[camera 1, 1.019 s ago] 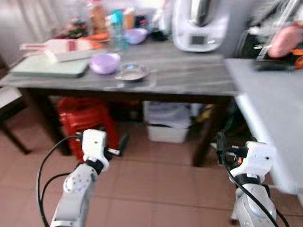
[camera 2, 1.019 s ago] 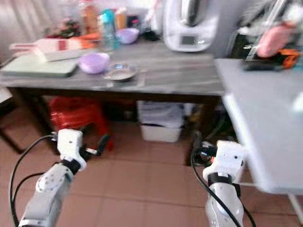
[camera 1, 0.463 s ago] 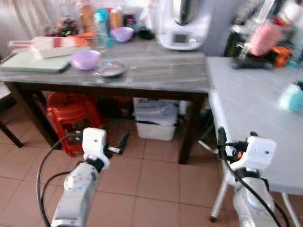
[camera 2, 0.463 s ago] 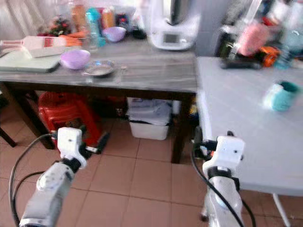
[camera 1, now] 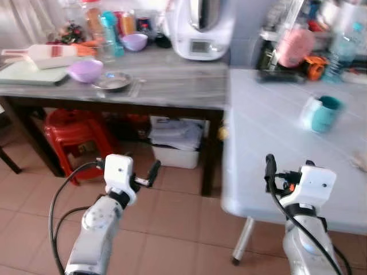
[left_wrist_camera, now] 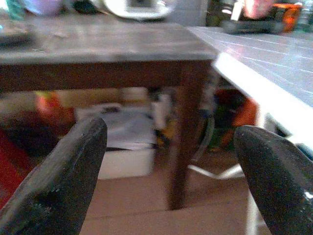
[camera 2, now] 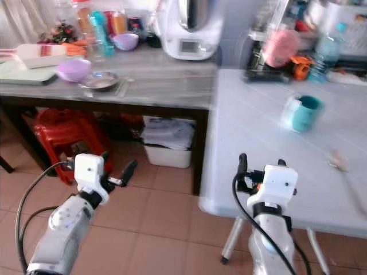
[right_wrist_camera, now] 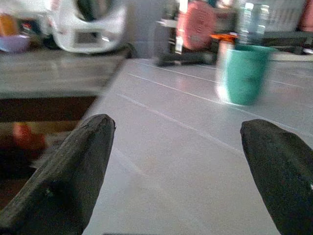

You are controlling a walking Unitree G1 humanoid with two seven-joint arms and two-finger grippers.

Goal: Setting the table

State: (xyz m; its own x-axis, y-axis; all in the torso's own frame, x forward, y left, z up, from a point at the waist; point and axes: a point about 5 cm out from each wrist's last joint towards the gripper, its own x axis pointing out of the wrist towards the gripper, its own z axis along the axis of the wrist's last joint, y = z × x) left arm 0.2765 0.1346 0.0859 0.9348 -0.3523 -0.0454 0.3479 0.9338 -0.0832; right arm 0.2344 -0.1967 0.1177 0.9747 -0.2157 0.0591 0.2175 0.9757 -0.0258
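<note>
A white tiled table (camera 1: pixel 269 132) stands to the right, and a teal mug (camera 1: pixel 321 113) sits on it toward the back. A spoon-like utensil (camera 2: pixel 338 162) lies near its right side. To the left, a grey wooden table (camera 1: pixel 178 86) holds a purple bowl (camera 1: pixel 85 70) and a metal plate (camera 1: pixel 113 81). My left gripper (left_wrist_camera: pixel 168 132) is open and empty, held at about table-top height in front of the wooden table. My right gripper (right_wrist_camera: pixel 177 125) is open and empty at the near edge of the white table, pointing toward the teal mug (right_wrist_camera: pixel 243 73).
A white kitchen appliance (camera 1: pixel 198 28), bottles and a second purple bowl (camera 1: pixel 135 41) crowd the back of the wooden table. A red stool (camera 1: pixel 71 134) and a white bin (camera 1: pixel 172 146) sit under it. A pink jug (camera 1: pixel 292 46) and a water bottle (camera 1: pixel 344 48) stand behind the mug.
The view has swung to the right, so the white table and the teal mug have come into the picture. Both arms keep the same raised pose, fingers open.
</note>
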